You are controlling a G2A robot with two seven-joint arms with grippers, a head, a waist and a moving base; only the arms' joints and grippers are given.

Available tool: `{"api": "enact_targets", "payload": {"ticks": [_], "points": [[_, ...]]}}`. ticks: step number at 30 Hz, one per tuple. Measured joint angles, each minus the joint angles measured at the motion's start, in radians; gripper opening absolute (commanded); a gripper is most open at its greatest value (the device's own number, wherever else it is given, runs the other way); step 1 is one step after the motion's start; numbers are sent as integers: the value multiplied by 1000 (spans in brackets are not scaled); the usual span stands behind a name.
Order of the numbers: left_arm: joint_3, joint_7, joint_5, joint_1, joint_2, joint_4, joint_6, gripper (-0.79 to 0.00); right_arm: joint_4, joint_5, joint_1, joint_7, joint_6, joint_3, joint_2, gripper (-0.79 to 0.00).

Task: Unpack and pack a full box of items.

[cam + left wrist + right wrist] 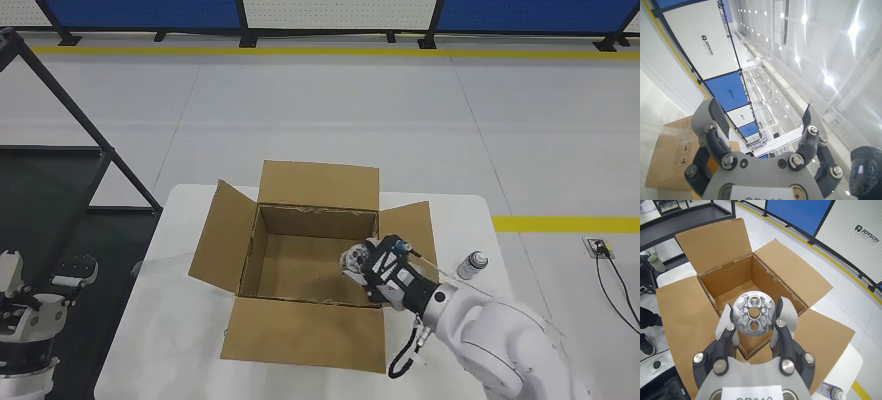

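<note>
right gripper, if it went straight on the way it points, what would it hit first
Probably the inside of the open cardboard box: the right gripper, shut on a metal disc, points into it with nothing in between. Whether floor or far wall comes first is unclear.

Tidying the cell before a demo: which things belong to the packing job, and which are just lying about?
Job: open brown cardboard box; round grey cast-metal disc in the right claw; metal spray can beside the box, probably another item.
Lying about: pale green bottle in the background; white floor socket.
</note>
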Motion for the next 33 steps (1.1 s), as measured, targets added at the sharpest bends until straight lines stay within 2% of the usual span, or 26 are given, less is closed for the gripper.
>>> {"api": "enact_targets", "payload": {"ticks": [5,20,23,28,33], "points": [[0,0,0,0,0,0,0,0,101,-15,120,11,80,-148,-34,-785],[0,0,0,0,0,0,0,0,103,-14,122,11,80,-149,-35,-785],[0,0,0,0,0,0,0,0,141,3,131,-20,74,-164,-42,-785],[0,0,0,0,0,0,0,0,314,76,285,-19,78,-266,-88,-785],[0,0,0,0,0,0,0,0,550,140,489,9,133,-421,-169,-785]]}}
